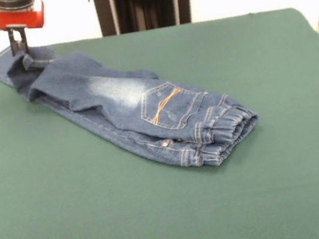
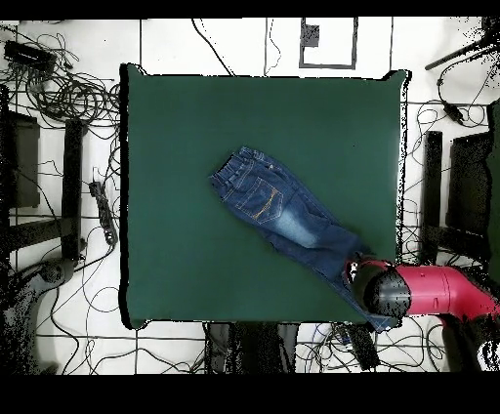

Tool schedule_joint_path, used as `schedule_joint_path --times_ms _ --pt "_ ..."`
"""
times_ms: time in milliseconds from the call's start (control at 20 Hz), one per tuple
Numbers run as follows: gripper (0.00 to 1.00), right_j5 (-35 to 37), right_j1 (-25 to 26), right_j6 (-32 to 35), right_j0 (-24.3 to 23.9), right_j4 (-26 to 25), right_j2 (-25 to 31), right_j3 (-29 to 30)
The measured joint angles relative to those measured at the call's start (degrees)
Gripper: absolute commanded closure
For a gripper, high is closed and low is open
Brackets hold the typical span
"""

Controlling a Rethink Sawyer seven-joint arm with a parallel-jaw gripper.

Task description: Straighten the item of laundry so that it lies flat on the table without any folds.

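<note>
I count one small pair of faded blue denim jeans [image 1: 127, 109] on the one dark green cloth counter [image 1: 102, 219], stretched from its middle toward the 10 o'clock corner in the front view, legs doubled over each other (one orange-stitched pocket up). My single red-and-black claw [image 1: 19, 44] is clenched on the jeans' leg end at that corner.

One camera stands low across the dark green cloth surface [image 1: 103, 225], looking along it at a slant, close enough that its near edge is cut off. The other hangs high above, looking straight down, taking in the whole surface [image 2: 195, 273] plus cabled floor around it. Both share the small blue denim jeans [image 1: 133, 108], turned half round between them.
</note>
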Motion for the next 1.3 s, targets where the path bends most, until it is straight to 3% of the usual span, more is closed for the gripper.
schedule_joint_path --times_ms 850,1300 --pt "1.00 1.9 -2.4 -0.4 -3.3 -0.1 3.1 2.2" --pt "1.00 3.6 -2.5 -4.6 -5.6 -0.1 3.8 2.2"
